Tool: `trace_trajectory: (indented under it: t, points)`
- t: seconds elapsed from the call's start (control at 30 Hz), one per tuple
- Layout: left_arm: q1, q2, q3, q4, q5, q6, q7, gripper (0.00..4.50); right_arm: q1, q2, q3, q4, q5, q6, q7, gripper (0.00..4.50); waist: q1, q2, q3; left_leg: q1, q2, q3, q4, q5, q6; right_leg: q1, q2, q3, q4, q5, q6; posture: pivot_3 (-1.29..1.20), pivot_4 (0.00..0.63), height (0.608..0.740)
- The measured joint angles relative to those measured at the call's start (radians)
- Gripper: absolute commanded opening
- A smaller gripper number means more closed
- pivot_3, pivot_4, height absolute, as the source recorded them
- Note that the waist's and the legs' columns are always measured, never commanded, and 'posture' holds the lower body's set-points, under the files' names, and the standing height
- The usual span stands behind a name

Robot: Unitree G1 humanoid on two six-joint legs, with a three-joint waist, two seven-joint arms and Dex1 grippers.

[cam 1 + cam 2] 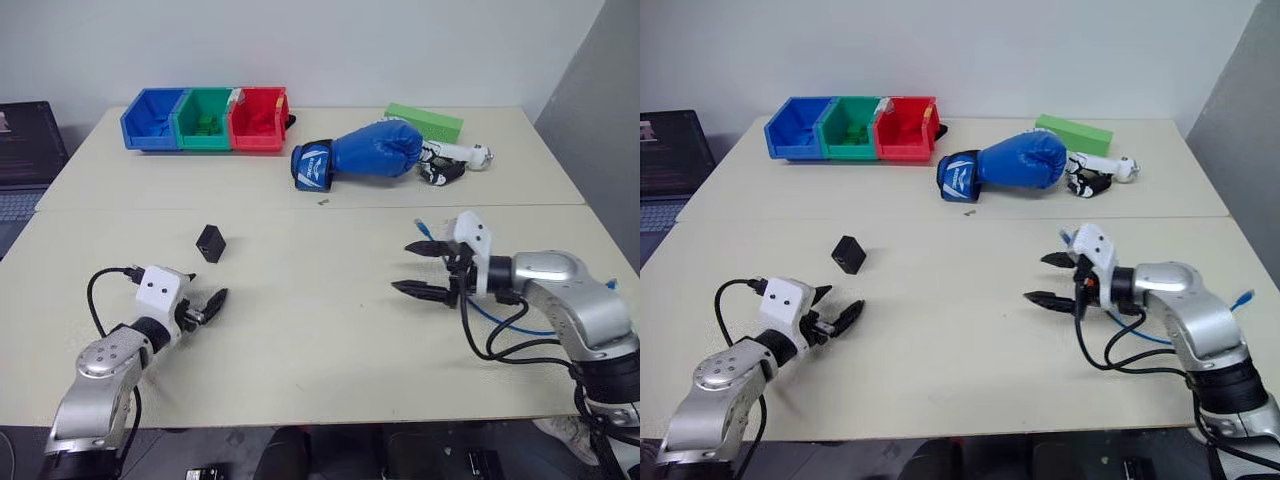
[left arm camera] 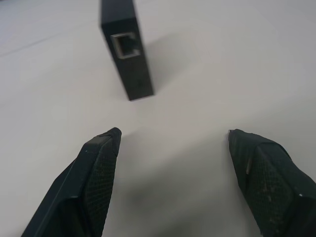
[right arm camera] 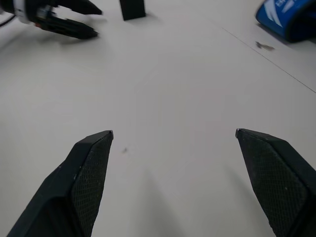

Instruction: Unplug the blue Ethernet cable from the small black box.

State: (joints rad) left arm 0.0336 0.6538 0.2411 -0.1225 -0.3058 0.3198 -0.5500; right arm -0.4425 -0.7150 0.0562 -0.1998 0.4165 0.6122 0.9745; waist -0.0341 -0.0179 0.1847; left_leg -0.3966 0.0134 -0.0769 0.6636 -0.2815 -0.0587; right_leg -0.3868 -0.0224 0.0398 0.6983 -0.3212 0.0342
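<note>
Box: small matte black rectangular box (image 1: 210,243) stands on pale tabletop (image 1: 300,330), just ahead of left claw (image 1: 203,305), empty socket facing it.
Cable: thin bright blue Ethernet cable (image 1: 497,317) lies beside right claw (image 1: 424,270), plug free.
Claws: both spread, empty.
Bins: green plastic bin (image 1: 204,119) holds small green items.

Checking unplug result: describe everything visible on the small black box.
The small black box is a tiny matte black rectangular block, plastic by its look. It stands on a narrow edge on the table, slightly tilted. One narrow face carries a single Ethernet port with a pale rim, and that port is empty. The box stands just ahead of the open left claw, which does not touch it. Only the table touches it.
</note>
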Motion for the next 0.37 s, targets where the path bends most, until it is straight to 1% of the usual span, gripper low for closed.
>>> trace_trajectory:
  t: [0.07,0.13,0.23,0.3,0.37]
  points:
    - [-0.001,0.044,0.034,-0.032,-0.028,0.023,-0.042,3.67,0.007,-0.032,-0.029,0.004,0.006,0.003,0.009,4.23,0.002,0.0,0.0,0.0,0.0,0.0,0.0,0.0,0.0,0.0,0.001,0.0,0.0,0.0,0.0,0.0,0.15,0.74]
    - [-0.008,0.108,0.084,-0.046,-0.071,0.056,-0.094,3.67,0.024,-0.079,-0.066,0.012,0.017,0.01,0.027,4.23,0.002,0.0,0.0,0.0,0.0,0.0,0.0,0.0,0.0,0.0,0.001,-0.001,0.0,0.0,0.0,0.0,0.15,0.74]
    - [-0.032,0.17,0.154,-0.057,-0.135,0.098,-0.16,3.67,0.028,-0.111,-0.106,0.032,0.036,0.014,0.035,4.23,0.002,0.0,0.0,0.0,-0.001,0.001,0.0,0.0,0.0,0.0,0.001,-0.001,-0.001,0.0,0.0,0.0,0.15,0.74]
    - [-0.037,0.199,0.172,-0.062,-0.16,0.111,-0.2,3.67,0.028,-0.119,-0.117,0.036,0.038,0.018,0.037,4.23,0.001,0.0,0.0,0.0,-0.001,0.002,0.0,0.0,0.0,0.0,0.001,0.0,0.0,0.0,0.0,0.0,0.15,0.74]
    - [-0.036,0.208,0.181,-0.061,-0.169,0.113,-0.231,3.67,0.028,-0.121,-0.118,0.038,0.043,0.028,0.038,4.23,0.0,0.0,0.0,0.0,-0.001,0.002,0.0,0.0,0.0,0.0,0.001,0.0,-0.001,0.0,0.0,0.0,0.15,0.74]
